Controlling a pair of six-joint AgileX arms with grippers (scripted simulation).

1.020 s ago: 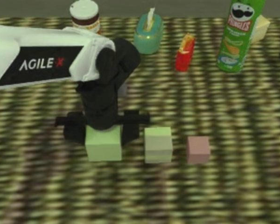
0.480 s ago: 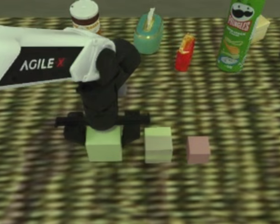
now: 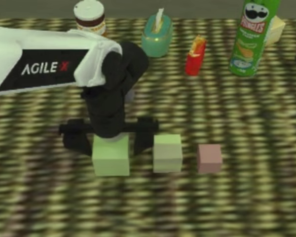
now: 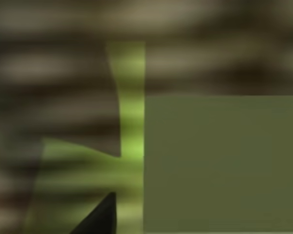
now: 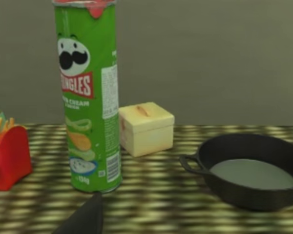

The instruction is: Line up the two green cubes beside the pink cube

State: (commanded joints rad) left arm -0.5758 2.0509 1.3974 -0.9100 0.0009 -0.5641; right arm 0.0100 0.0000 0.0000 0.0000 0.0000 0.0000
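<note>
We are finding our left gripper (image 3: 107,140) standing directly over the larger green cube (image 3: 110,158), left of centre on the table (image 3: 246,197), with its dark fingers (image 3: 78,140) spread to either side of the cube and appearing clear of its side faces, so nothing is being clamped. The smaller green cube (image 3: 167,153) is sitting just to the right of the larger one, with a gap between them, and the pink cube (image 3: 209,158) is sitting a little further right again, apart from it; the three are lying roughly in one row. In the left wrist view a green cube face (image 4: 219,161) is filling much of the picture. Our right arm is staying off to the far right of the table, its wrist view looking at the Pringles can (image 5: 88,97), a cream box (image 5: 146,127) and a black pan (image 5: 254,170); we cannot tell how its fingers are standing.
</note>
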